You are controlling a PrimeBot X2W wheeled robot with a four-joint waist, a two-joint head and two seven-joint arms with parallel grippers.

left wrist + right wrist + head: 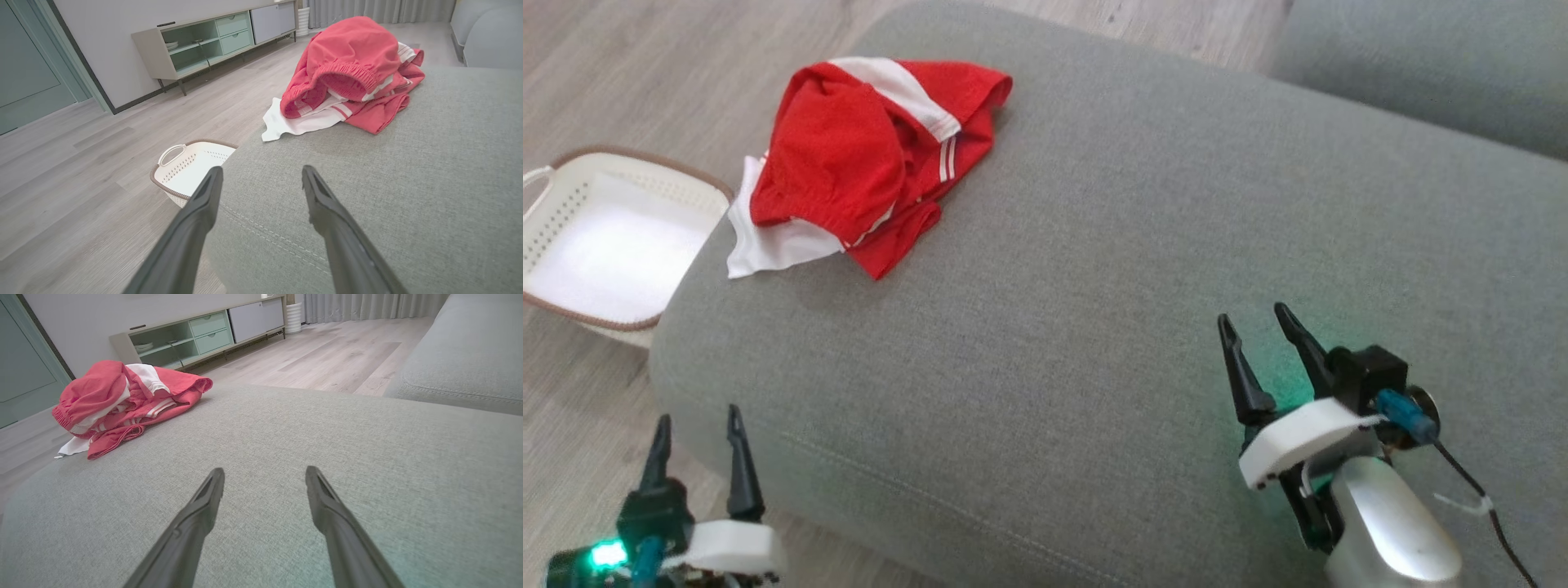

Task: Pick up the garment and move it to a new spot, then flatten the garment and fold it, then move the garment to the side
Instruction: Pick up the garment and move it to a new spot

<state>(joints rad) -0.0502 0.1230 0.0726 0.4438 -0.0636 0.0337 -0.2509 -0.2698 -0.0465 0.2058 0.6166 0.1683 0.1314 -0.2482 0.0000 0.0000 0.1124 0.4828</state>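
here's the garment (849, 163), a bright red crumpled heap with white panels and thin stripes, sitting on the far left corner of the grey sofa cushion (1111, 294). a white flap of it spills to the cushion's left edge, right above the white laundry basket (613, 245), which stands on the wood floor (596, 73) just beside the cushion.

the left gripper (698, 418) hangs low at the near left, off the cushion's front corner and over the floor, jaws standing wide apart, a green light glowing at its base. from its wrist view the two dark fingers point across the corner seam toward the heap, basket off to the left of them.

the right gripper (1254, 317) hovers over the near right of the cushion, jaws spread just as wide, a green glow cast on the fabric beside it. it is well apart from the garment, which lies far off to its left in the right wrist view.

beyond, a low sideboard (212, 41) with pale green drawers stands against the wall, and a second grey cushion (1429, 73) sits at the far right.
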